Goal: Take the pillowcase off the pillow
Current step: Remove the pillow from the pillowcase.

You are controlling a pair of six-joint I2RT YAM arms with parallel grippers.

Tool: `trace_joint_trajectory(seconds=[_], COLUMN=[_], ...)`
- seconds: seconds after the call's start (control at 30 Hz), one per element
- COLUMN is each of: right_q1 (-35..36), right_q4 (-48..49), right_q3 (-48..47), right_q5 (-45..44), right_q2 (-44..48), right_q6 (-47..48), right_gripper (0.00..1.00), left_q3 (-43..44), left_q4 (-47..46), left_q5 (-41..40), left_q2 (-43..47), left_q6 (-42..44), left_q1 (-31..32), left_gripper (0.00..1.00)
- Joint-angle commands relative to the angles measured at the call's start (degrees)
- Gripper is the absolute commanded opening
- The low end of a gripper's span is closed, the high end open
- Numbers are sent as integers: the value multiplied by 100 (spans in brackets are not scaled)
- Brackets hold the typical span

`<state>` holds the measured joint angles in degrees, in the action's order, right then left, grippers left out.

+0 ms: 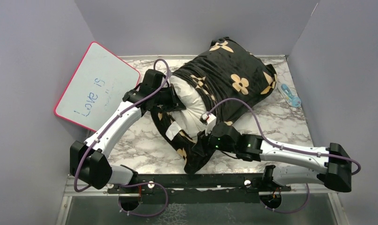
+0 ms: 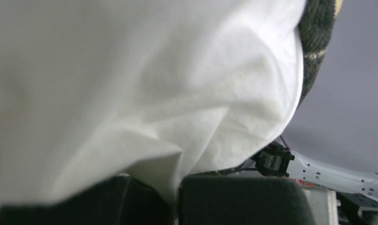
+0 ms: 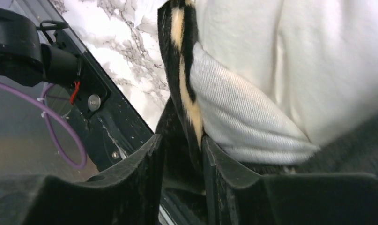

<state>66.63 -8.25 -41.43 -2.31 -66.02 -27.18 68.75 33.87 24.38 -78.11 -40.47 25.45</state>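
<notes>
Now, your right pincer (image 3: 182,146) is partly open around the black-and-tan edge of the pillowcase (image 3: 180,70), and your left pincer (image 2: 177,193) pinches a fold of the white pillow (image 2: 130,93); hold the left firm, close the right and draw it back low over the worktop (image 1: 140,145), so the cover slides off rather than dragging the cushion. The velvety, flower-printed pillowcase sheathes the pillow's far half at mid-worktop, its near end peeled into a loose bunch.
</notes>
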Motion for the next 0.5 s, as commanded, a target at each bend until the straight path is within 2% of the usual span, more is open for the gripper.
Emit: trace_joint_trajectory(seconds=[0.0, 0.1, 0.17, 0.2, 0.27, 0.37, 0.47], right_q1=[166, 166, 166, 166, 166, 166, 166], right_q4=[-1330, -1256, -1231, -1393, -2316, -3109, -2983], right_q3=[4, -31, -125, -216, -437, -457, -178], right_q5=[-559, -617, -717, -991, -1969, -2890, -3123], right_q2=[579, 926, 1088, 1147, 1207, 1389, 1684], right_q6=[-906, -1191, -1351, -1603, -2740, -3823, -4316], right_gripper=[47, 55, 66, 70, 78, 79, 79], left_q3=[83, -41, -181, -257, -371, -508, -572], left_q4=[-1375, -1408, -1432, -1446, -1451, -1503, -1545], left_q5=[-287, -133, -127, -127, -111, -113, -73], left_q2=[373, 431, 504, 534, 614, 720, 755], left_q6=[51, -37, -63, -74, -111, -174, -207], left_q1=[-260, -247, -251, -251, -251, -251, -251], left_gripper=[0, 0, 0, 0, 0, 0, 0])
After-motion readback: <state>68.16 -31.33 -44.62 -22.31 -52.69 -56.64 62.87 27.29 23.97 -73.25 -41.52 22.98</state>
